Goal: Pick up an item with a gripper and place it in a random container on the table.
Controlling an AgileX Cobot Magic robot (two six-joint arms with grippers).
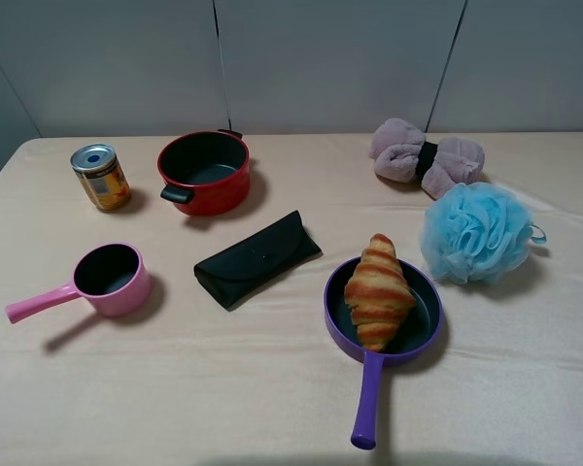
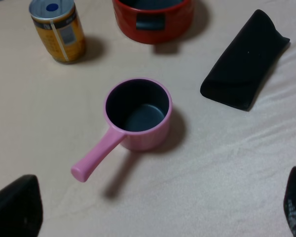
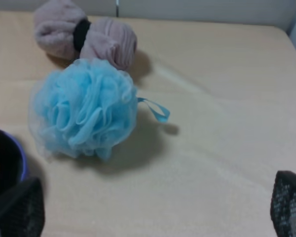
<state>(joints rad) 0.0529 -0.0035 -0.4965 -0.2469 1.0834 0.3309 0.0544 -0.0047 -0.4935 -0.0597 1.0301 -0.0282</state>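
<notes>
The plump golden-brown ridged croissant already lies inside the shallow purple long-handled frying pan — long axis roughly in line with the handle, nearer the right arm. Both arms' dark fingers stand wide apart, empty, clear of it above the beige-clothed counter.

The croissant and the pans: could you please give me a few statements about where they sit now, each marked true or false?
1. The croissant lies in the purple frying pan. True.
2. The pink saucepan holds the blue bath pouf. False: the saucepan is empty, and the pouf sits on the table.
3. The right gripper is open and holds nothing. True.
4. The black case lies inside the red pot. False: it lies on the cloth in front of the pot.
</notes>
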